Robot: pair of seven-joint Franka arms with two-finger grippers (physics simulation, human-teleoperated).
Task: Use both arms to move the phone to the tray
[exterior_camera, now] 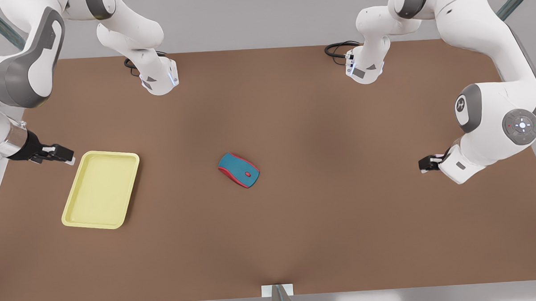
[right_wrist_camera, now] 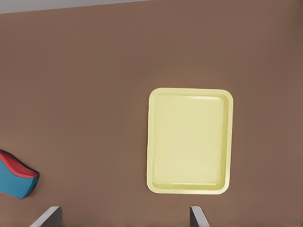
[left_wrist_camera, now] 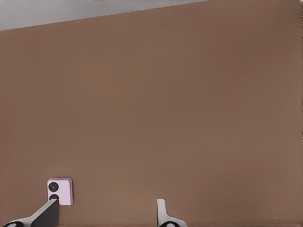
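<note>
The phone (left_wrist_camera: 60, 191) lies flat on the brown table (exterior_camera: 293, 100), far from the tray (exterior_camera: 101, 189), beyond the teal-and-red mouse (exterior_camera: 239, 170). The left pincer (left_wrist_camera: 105, 215) hovers over the phone, released, one finger (left_wrist_camera: 46, 213) above its edge. To grasp well, I think it should shift sideways until the phone sits between both fingers, then descend. The right pincer (right_wrist_camera: 125, 218) waits beside the tray, also released, ready for a handover above the mouse.
</note>
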